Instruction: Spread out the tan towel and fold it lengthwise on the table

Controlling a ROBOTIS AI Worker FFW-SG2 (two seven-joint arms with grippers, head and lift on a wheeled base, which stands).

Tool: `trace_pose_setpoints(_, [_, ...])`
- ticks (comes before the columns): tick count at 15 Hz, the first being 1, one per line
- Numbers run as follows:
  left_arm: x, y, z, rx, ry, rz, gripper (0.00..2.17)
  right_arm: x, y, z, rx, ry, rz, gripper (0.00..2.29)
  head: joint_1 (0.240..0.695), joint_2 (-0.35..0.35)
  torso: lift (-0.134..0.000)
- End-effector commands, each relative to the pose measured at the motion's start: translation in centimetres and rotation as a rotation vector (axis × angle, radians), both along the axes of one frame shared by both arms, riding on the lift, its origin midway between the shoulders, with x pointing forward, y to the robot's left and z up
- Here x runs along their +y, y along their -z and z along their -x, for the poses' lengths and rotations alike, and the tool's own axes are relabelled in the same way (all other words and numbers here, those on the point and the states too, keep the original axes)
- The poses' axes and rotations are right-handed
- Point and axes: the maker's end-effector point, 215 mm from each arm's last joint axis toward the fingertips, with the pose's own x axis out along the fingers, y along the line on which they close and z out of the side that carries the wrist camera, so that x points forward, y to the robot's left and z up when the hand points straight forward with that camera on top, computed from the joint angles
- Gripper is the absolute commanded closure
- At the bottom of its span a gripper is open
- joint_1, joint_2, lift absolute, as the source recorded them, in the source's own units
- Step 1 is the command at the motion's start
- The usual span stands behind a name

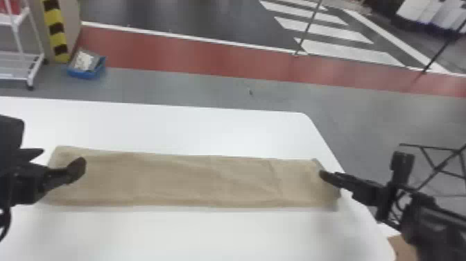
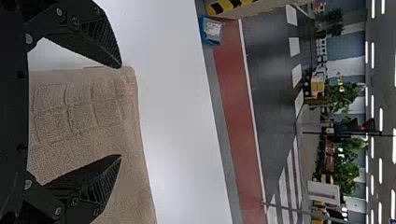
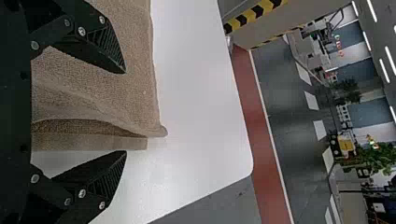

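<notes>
Beyond white table with rounded corner (image 1: 173, 236), we see grey floor, red strip (image 1: 194, 55) and blue box (image 1: 83, 74). Tan cloth towel (image 1: 190, 180) lies as long flat band across table. In head view, left gripper (image 1: 63, 158) is over its left end, right gripper (image 1: 341, 180) at its right end. Both we find released, fingers wide apart. Left wrist view gives us woven squares, which head view leaves smooth; right wrist view gives stacked layers at towel end.
</notes>
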Motion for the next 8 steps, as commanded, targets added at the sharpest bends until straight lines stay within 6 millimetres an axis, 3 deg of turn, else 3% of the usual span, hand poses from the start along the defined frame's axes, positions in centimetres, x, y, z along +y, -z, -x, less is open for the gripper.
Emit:
trace_pose_setpoints(1, [0.9,1.4,0.4,0.057,-0.015,-0.029,0.23,0.1,0.1,0.1,0.001,-0.004,-0.004,0.32,0.695,-0.350,-0.124])
trace_pose_setpoints(4, [2.7,4.6,2.4,0.174,-0.046,-0.122,0.23,-0.1,0.0,0.4,-0.001,-0.003,-0.008,0.32,0.695,-0.344,-0.124])
trace_pose_setpoints(8, [3.0,4.5,2.5,0.182,-0.056,-0.121,0.28,0.2,-0.1,0.3,-0.005,-0.013,-0.016,0.32,0.695,-0.341,-0.124])
